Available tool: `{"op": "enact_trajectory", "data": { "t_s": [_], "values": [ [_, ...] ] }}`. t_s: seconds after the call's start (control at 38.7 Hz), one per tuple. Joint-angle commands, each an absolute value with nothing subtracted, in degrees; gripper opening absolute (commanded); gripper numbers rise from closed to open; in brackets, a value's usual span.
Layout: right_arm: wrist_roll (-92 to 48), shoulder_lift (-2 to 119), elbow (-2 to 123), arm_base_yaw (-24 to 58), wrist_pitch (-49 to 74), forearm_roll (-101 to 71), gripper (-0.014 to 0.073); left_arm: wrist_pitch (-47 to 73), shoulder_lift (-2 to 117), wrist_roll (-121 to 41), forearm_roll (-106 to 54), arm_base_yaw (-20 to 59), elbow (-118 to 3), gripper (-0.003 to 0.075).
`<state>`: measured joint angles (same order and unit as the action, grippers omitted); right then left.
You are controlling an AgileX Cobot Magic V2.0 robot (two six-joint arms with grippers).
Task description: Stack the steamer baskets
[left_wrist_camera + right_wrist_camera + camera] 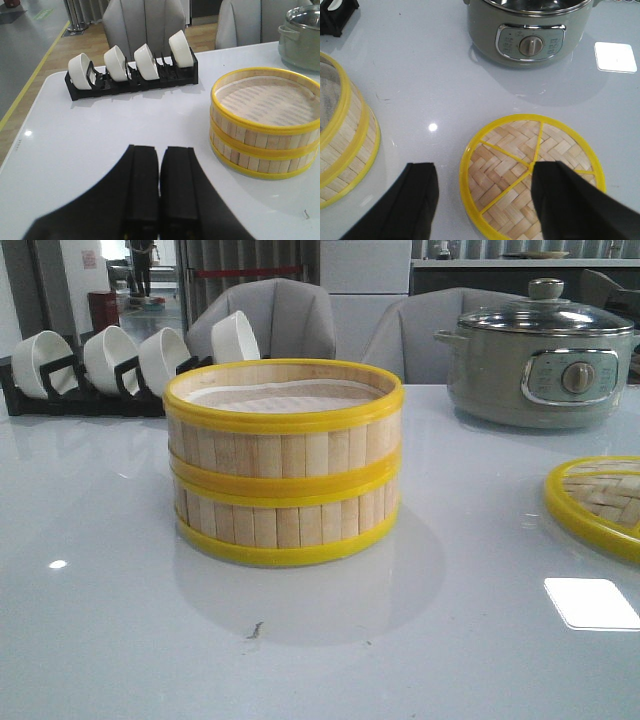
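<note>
Two steamer baskets [284,462] stand stacked one on the other in the middle of the white table, bamboo slats with yellow rims and a pale liner on top. The stack also shows in the left wrist view [265,122] and at the edge of the right wrist view [342,140]. My left gripper [160,155] is shut and empty, above the table, apart from the stack. My right gripper [485,175] is open and empty, above the near rim of the flat woven lid [532,175]. Neither gripper shows in the front view.
A black rack with several white bowls [110,365] stands at the back left, also in the left wrist view [132,65]. A grey-green electric pot [540,355] with glass lid stands at the back right. The woven lid [600,502] lies at the right edge.
</note>
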<state>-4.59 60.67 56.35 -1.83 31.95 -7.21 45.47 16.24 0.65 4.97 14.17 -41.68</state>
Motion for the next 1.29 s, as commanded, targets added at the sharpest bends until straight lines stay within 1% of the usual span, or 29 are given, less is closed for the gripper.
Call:
{"op": "enact_trajectory", "data": {
  "t_s": [0.0, 0.31, 0.47, 0.72, 0.9, 1.27],
  "values": [
    [-5.19, 59.92, 58.52, -1.83, 27.94, -7.25, 0.0517, 40.08, 16.44, 1.29, 4.91, 14.16, -42.16, 0.0085],
    [-5.19, 59.92, 58.52, -1.83, 27.94, -7.25, 0.0517, 39.54, 16.44, 1.29, 5.01, 14.16, -41.79, 0.0085],
    [-5.19, 59.92, 58.52, -1.83, 27.94, -7.25, 0.0517, 37.26, 16.44, 1.29, 5.01, 14.16, -41.79, 0.0085],
    [-5.19, 59.92, 58.52, -1.83, 27.94, -7.25, 0.0517, 24.58, 16.44, 1.29, 5.01, 14.16, -37.98, 0.0085],
    [-5.19, 59.92, 58.52, -1.83, 27.94, -7.25, 0.0517, 20.03, 16.44, 1.29, 5.01, 14.16, -33.11, 0.0085],
    [-5.19, 59.92, 58.52, -1.83, 27.94, -7.25, 0.0517, 19.29, 16.44, 1.29, 5.01, 14.16, -30.55, 0.0085]
  ]
}}
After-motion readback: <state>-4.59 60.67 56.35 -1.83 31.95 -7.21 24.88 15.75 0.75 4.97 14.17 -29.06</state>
